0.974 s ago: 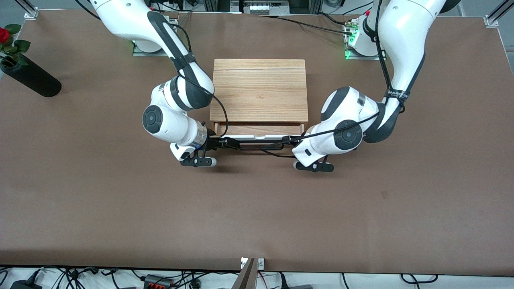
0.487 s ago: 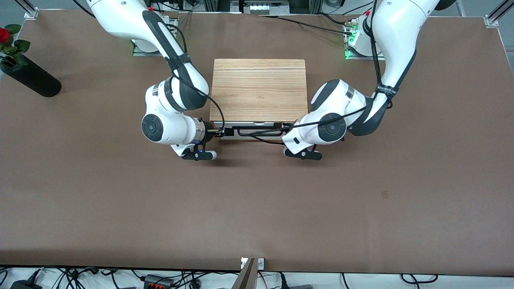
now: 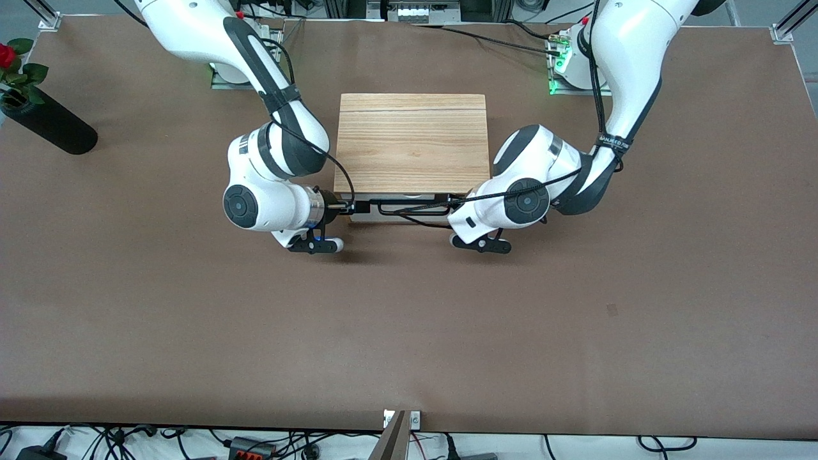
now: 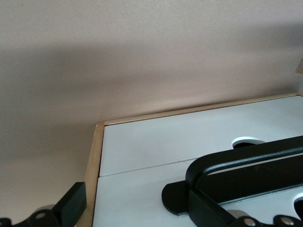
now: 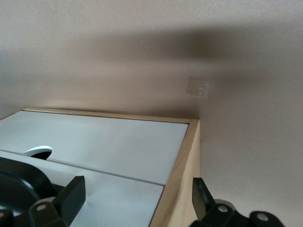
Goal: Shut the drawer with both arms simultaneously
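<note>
The light-oak cabinet (image 3: 412, 144) stands mid-table. Its drawer (image 3: 367, 217) sits pushed in, white front level with the oak frame, no wood interior showing. The black bar handle (image 3: 409, 206) runs across the front. My right gripper (image 3: 348, 206) is at the handle's end toward the right arm's side, and my left gripper (image 3: 455, 206) is at the other end. In the left wrist view the open left gripper (image 4: 137, 208) faces the white front (image 4: 142, 189) beside the handle (image 4: 246, 172). In the right wrist view the open right gripper (image 5: 136, 198) straddles the front's end and the oak side edge (image 5: 182, 165).
A black vase (image 3: 51, 124) with a red rose (image 3: 6, 54) lies at the right arm's end of the table. The brown table (image 3: 409, 332) stretches wide nearer to the front camera. The green-lit bases stand along the table's edge by the robots.
The drawer stood partly open with its wood interior showing. It has slid into the cabinet, and both grippers have moved with its front toward the cabinet.
</note>
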Controlling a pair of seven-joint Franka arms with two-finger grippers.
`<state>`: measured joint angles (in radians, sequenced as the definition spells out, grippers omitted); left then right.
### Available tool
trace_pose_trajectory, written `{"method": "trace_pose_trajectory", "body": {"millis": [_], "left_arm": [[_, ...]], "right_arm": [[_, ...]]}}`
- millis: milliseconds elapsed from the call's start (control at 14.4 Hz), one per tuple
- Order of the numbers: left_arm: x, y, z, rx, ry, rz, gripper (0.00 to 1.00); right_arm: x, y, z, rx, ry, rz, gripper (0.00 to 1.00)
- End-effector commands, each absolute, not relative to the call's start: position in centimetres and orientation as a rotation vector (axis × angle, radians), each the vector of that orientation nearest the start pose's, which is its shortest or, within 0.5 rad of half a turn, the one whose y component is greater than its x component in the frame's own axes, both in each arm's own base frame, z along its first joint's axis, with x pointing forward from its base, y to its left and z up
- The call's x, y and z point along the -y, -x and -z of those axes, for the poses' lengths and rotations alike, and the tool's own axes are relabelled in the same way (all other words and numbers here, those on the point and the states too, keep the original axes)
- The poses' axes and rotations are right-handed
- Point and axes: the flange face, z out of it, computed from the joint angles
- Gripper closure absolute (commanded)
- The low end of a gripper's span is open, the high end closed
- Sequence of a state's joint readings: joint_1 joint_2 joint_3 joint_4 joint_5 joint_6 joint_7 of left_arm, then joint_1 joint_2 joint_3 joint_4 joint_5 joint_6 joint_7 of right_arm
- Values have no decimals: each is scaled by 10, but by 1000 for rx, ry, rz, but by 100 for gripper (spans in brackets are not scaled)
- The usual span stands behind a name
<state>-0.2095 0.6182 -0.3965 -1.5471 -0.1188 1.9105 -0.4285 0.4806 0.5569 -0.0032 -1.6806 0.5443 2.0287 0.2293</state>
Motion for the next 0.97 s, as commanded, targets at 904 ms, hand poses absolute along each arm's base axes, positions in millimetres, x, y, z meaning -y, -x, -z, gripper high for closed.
{"method": "trace_pose_trajectory", "body": {"millis": [904], "left_arm": [[259, -649, -383, 165, 3349, -233, 0]], "right_arm": [[-256, -632, -437, 59, 2945, -204, 0]]}}
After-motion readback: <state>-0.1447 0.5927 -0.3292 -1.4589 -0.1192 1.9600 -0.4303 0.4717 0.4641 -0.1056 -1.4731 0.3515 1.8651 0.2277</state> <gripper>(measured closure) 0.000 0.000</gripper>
